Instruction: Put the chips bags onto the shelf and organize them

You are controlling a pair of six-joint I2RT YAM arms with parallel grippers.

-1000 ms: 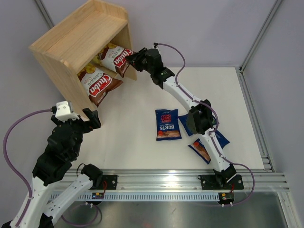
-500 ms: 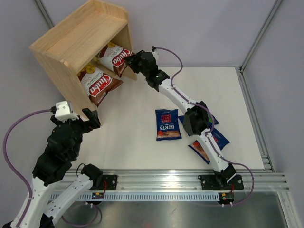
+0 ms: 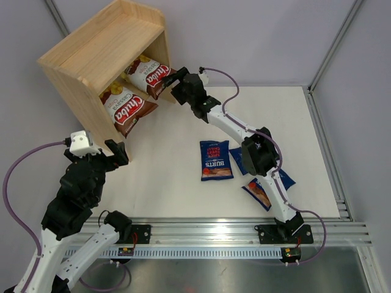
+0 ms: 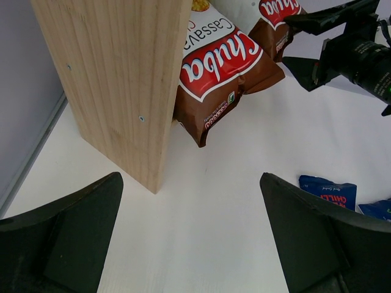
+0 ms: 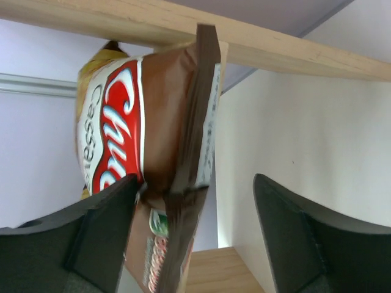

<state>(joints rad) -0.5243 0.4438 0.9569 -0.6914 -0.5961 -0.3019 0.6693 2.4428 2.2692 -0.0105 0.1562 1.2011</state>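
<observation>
The wooden shelf [image 3: 101, 55] stands at the back left, with two brown-and-white Chuba chips bags in it: one further back [image 3: 146, 74] and one nearer [image 3: 127, 110]. My right gripper [image 3: 172, 80] is open at the further bag's bottom edge. In the right wrist view that bag [image 5: 153, 134] hangs between the wide jaws of the right gripper [image 5: 195, 226], close to the left finger [image 5: 101, 232]. A blue Burts bag [image 3: 215, 160] lies flat mid-table. Two more blue bags [image 3: 259, 194] are partly hidden under the right arm. My left gripper [image 4: 192, 232] is open and empty by the shelf's near corner [image 4: 116, 73].
Grey walls stand close behind and to the left of the shelf. A metal rail [image 3: 330, 152] runs along the table's right edge. Bare white table [image 3: 171, 183] lies between my left gripper and the blue bags.
My right gripper opened its jaws and let go of the further Chuba bag. The left arm has not moved.
</observation>
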